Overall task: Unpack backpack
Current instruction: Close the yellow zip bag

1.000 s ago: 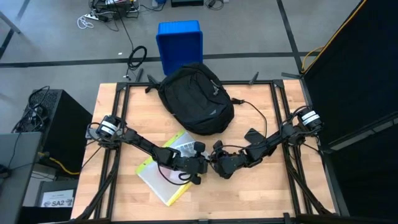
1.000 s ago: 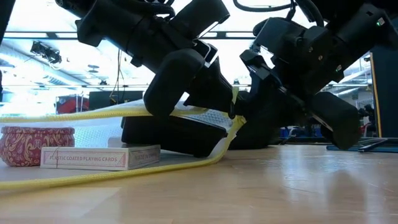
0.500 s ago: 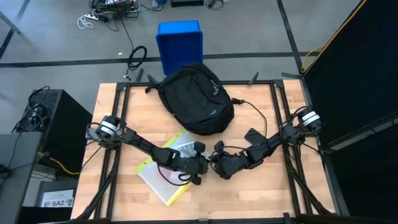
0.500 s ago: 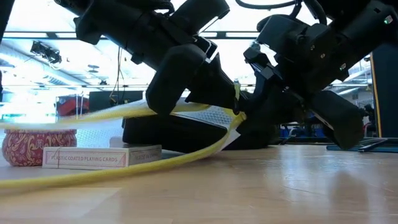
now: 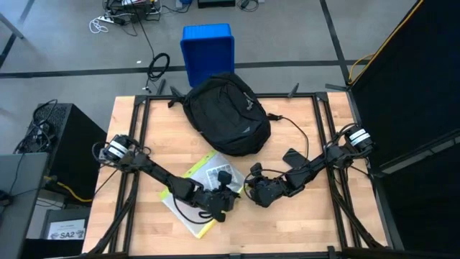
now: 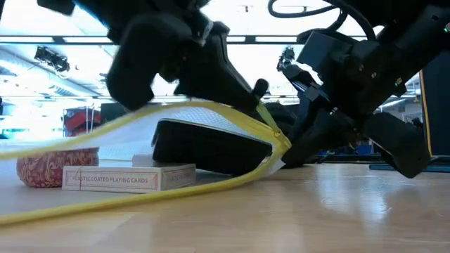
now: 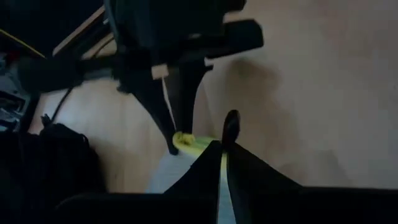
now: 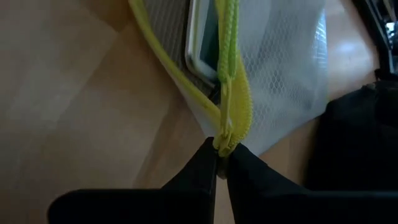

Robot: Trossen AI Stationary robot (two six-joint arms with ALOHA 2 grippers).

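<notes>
1. The backpack (image 5: 226, 114) lies at the upper centre of the high view, apart from both arms.
2. Below it, a yellow-edged mesh pouch (image 5: 195, 193) rests on the table (image 5: 316, 223).
3. Right gripper (image 8: 222, 155): jaws pressed together, pinching the pouch's yellow zip end.
4. Left gripper (image 7: 221, 149): jaws pressed together on the yellow edge (image 7: 186, 142).
5. Judgement: hold the right grip fixed and draw the left away steadily along the zip line; jerking risks slipping off

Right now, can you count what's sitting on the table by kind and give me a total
Backpack: 1
Mesh pouch with yellow zipper: 1
Playing card box: 1
Patterned round tin: 1
Flat black object: 1
Total: 5
</notes>
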